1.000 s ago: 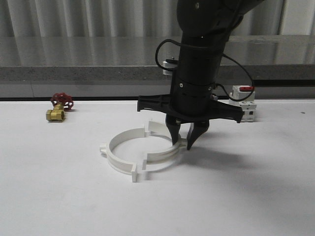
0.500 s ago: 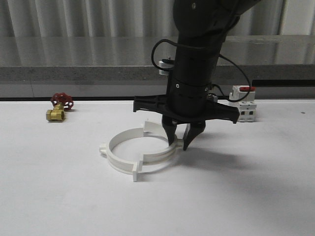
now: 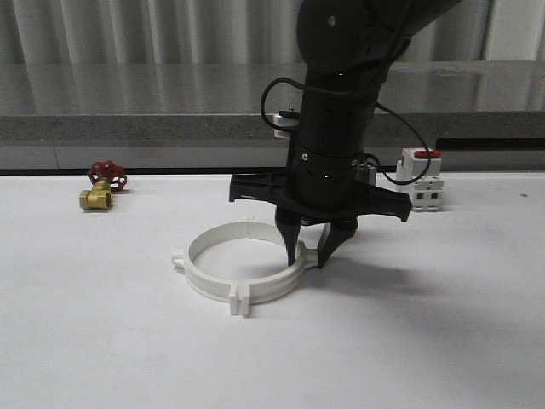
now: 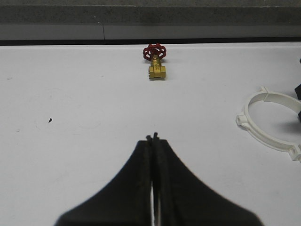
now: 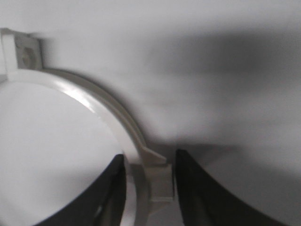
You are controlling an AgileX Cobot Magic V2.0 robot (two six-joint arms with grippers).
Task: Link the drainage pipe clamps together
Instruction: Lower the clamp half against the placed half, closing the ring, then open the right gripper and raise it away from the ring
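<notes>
White tabletop (image 3: 102, 341) runs back to a grey ledge and a corrugated wall behind it. Right gripper (image 3: 310, 253) points straight down over the table, its two dark fingers (image 5: 197, 193) set a narrow gap apart and straddling the band of the right drainage pipe clamp (image 3: 285, 277); in the right wrist view one finger sits inside the curve and the other outside it, with the clamp's outer nub (image 5: 157, 176) between them. Both fingers are opening, so the gripper reads as letting go of this half-ring. That half lies flat on the table and meets the left drainage pipe clamp (image 3: 197, 266), the two together forming a closed ring. At the near joint (image 3: 239, 300) the flat end tabs stand side by side, touching or very nearly so; the far joint (image 3: 252, 223) also looks closed, though part of it is hidden behind the arm. A small nub (image 3: 178, 256) projects from the ring's left outer side. Left gripper (image 4: 152, 138) hovers above bare table well to the left of the ring, its fingers brought together with only a hairline seam between them, holding nothing. Brass valve with a red handwheel (image 3: 103, 187) rests near the table's back edge on the left. White switch block with a red top (image 3: 422, 179) stands at the back on the right, behind the right arm.
</notes>
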